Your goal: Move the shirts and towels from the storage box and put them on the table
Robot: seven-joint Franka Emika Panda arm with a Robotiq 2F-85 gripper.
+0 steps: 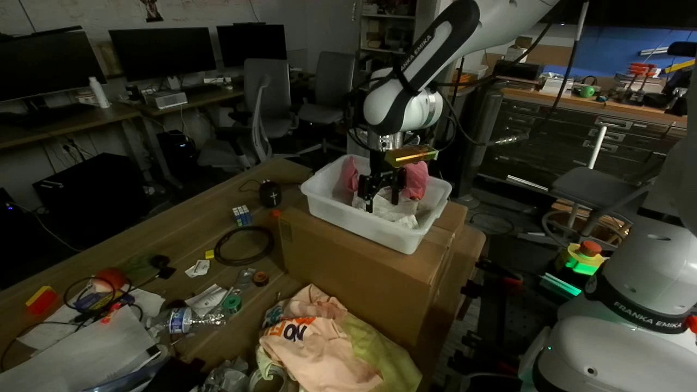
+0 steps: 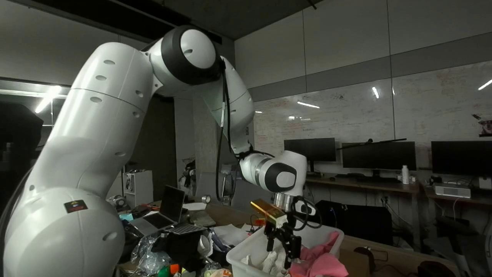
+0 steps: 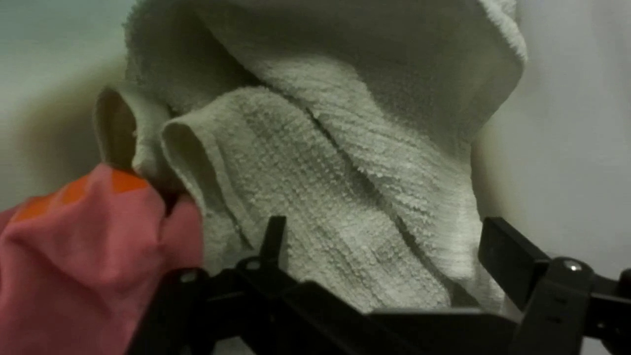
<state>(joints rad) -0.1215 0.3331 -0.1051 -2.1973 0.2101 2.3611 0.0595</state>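
1. Towel (image 3: pixel 315 192): lies crumpled in the box (image 1: pixel 359 224), below the jaws and across the gap between them. Jaws: spread wide, holding nothing. Contact with cloth: cannot tell.
2. Likely light, soft, limp and hard to harm, with a rough nap good for gripping. Best pinched at the ridge beside the long crease, clear of the shirt (image 3: pixel 98 246).
3. Shirt: just beside the towel, pink and smooth-looking; probably slippier, and apt to drag along if snagged.
4. Around the towel, the box's rim: best to lift straight up past it before going sideways.
5. Under the box, a carton (image 1: pixel 354 267); beyond its edge, a step down to the table (image 1: pixel 185 242).
6. Room to lower beside the pile of clothes (image 1: pixel 321 348), or on bare wood by the coil (image 1: pixel 239 262); keep off the bottle (image 1: pixel 179 321).
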